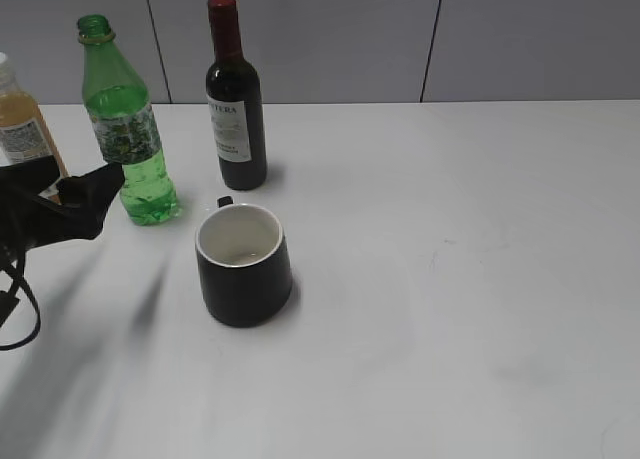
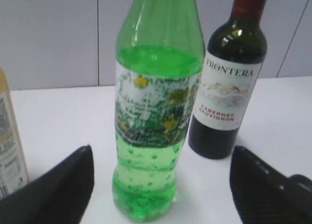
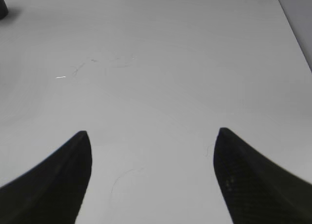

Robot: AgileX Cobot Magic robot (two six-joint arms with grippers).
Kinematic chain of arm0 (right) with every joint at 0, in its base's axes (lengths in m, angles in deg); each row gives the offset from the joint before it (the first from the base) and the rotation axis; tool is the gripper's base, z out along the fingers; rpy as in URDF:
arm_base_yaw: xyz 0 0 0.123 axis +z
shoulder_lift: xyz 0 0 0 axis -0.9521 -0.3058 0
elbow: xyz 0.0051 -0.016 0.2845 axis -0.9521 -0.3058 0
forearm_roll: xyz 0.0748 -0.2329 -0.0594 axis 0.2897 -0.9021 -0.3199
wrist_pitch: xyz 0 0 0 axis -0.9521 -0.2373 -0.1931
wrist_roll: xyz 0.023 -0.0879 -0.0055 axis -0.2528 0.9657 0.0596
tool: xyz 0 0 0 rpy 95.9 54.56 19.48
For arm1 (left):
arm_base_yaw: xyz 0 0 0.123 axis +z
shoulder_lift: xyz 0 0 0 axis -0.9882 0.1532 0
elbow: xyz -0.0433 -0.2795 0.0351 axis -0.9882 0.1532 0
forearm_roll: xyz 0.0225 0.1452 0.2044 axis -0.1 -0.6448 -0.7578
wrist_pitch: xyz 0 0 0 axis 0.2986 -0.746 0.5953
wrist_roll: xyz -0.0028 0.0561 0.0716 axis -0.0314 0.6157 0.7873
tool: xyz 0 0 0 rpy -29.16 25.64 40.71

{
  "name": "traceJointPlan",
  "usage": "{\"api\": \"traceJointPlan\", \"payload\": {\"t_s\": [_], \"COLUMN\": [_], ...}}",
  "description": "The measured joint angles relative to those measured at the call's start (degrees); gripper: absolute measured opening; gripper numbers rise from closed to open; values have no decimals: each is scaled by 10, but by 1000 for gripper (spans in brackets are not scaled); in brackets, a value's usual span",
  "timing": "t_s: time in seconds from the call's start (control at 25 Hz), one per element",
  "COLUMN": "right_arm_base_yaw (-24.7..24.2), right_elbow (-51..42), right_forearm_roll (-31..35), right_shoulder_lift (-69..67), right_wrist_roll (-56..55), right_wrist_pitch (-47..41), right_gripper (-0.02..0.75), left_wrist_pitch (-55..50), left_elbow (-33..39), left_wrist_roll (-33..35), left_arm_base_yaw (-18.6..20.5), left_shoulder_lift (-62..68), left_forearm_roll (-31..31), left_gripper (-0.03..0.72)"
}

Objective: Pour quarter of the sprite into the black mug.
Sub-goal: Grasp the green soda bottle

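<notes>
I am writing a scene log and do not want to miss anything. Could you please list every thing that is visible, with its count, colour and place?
sprite bottle: 1, clear green, no cap, back left of the table, left of the wine bottle.
wine bottle: 1, dark with red cap and white label, behind the mug.
juice bottle: 1, orange, far left edge, partly cut off.
black mug: 1, black with white inside, upright, in front of the wine bottle.
table: 1, white.
left end effector: 1, black, open, fingers just short of the sprite bottle, not touching.
right end effector: 1, black, open over bare table.
</notes>
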Motion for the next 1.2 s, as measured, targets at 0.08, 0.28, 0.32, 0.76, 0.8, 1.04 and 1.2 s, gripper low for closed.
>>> {"api": "traceJointPlan", "payload": {"t_s": [0.08,0.28,0.32,0.76,0.8,1.04,1.2], "right_arm_base_yaw": [0,0,0,0,0,0,0], "right_elbow": [0,0,0,0,0,0,0], "right_forearm_roll": [0,0,0,0,0,0,0], "right_shoulder_lift": [0,0,0,0,0,0,0], "right_wrist_roll": [0,0,0,0,0,0,0], "right_wrist_pitch": [0,0,0,0,0,0,0], "right_gripper": [590,590,590,590,590,590,590], "left_wrist_pitch": [1,1,1,6,7,4,-7], "left_elbow": [0,-14,-20,-85,-91,-118,-147], "left_wrist_roll": [0,2,2,3,3,3,3], "left_arm_base_yaw": [0,0,0,0,0,0,0], "left_shoulder_lift": [17,41,42,62,67,92,110], "left_forearm_roll": [3,6,6,-11,-11,-16,-20], "left_gripper": [670,670,670,670,670,670,670]}}
